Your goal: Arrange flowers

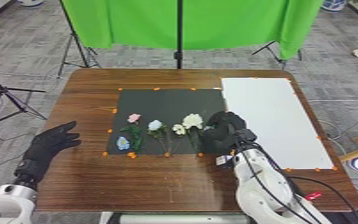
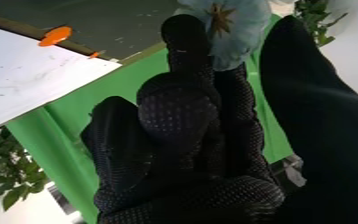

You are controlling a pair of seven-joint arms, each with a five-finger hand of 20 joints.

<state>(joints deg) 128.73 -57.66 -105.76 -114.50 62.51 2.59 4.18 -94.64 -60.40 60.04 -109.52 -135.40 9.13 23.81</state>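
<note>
Going with the head view first: seeing the left hand (image 1: 51, 142) off to the left of the black mat (image 1: 184, 100), relaxed, fingers mostly straight, with nothing in it. Also got the right hand (image 1: 224, 131) at the mat's right side, right by the white sheet (image 1: 269, 120); honestly can't tell how far open, or if gripping anything. On the mat, left of that hand, can spot a blue flower (image 1: 123, 143) low at the left, then a pink flower (image 1: 134, 118), a bluish-white flower (image 1: 155, 125), a small cream flower (image 1: 179, 129) and a big white flower (image 1: 192, 120). Over to the right wrist view: seeing a pale blue bloom (image 2: 246, 25) up against the right hand (image 2: 180, 110), but can't tell if actually held.
</note>
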